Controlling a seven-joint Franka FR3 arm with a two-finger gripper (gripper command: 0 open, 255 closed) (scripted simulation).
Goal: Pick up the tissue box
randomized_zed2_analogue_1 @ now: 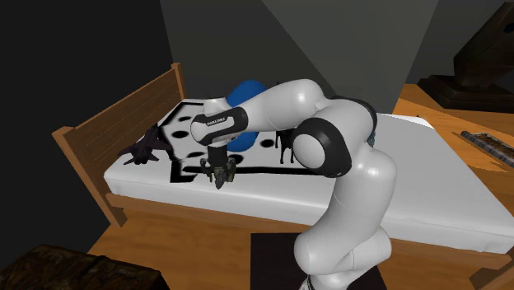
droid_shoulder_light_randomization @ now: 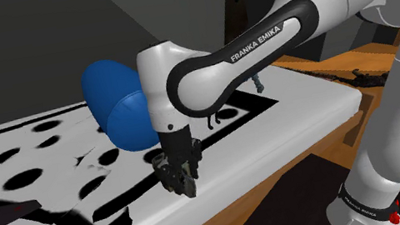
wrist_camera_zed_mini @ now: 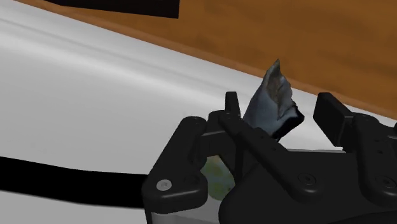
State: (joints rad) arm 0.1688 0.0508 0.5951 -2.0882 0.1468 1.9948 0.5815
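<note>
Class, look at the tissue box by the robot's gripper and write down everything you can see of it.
The tissue box is small. A pale grey-blue tissue rises from its dark top to a crumpled point, and a greenish patch lower down may be its side. It sits at the tip of the gripper, over the white bed cover and near that cover's black border. It cannot be told whether it is clasped or lifted clear of the cover.

Shoulder view beside stand [droid_shoulder_light_randomization: 292,210], near; exterior behind, farther; wrist closest; all share bed [droid_shoulder_light_randomization: 307,105]
</note>
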